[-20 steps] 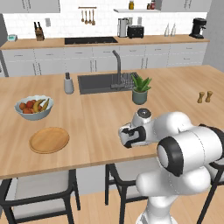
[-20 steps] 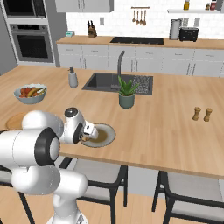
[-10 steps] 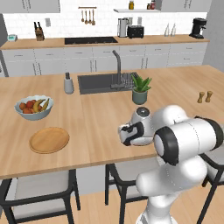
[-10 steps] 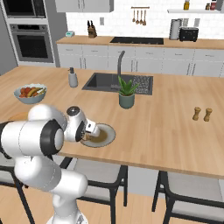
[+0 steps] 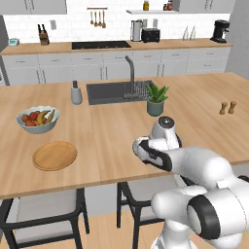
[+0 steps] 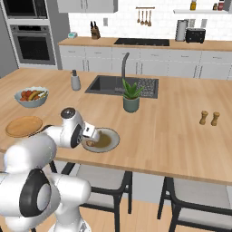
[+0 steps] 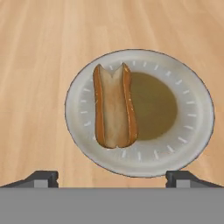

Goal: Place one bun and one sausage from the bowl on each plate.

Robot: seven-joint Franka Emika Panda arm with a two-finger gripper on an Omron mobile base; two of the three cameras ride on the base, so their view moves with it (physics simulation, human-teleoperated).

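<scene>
From the left base view, the tan wooden plate (image 5: 54,155) is seen bare near the counter's front edge, just in front of the fruit bowl (image 5: 37,119), well apart from the arm.

From the right base view, the gripper (image 6: 92,139) is seen low over the grey-white plate (image 6: 112,141) in front of the potted plant (image 6: 131,97).

In the hand view, a split bun (image 7: 114,106) is seen lying on that plate's left half, across the brownish centre's edge. The finger tips (image 7: 43,178) are spread wide below the plate, and nothing is held. The bun is judged light, soft and easily crushed; it is best taken gently across its narrow middle.
</scene>
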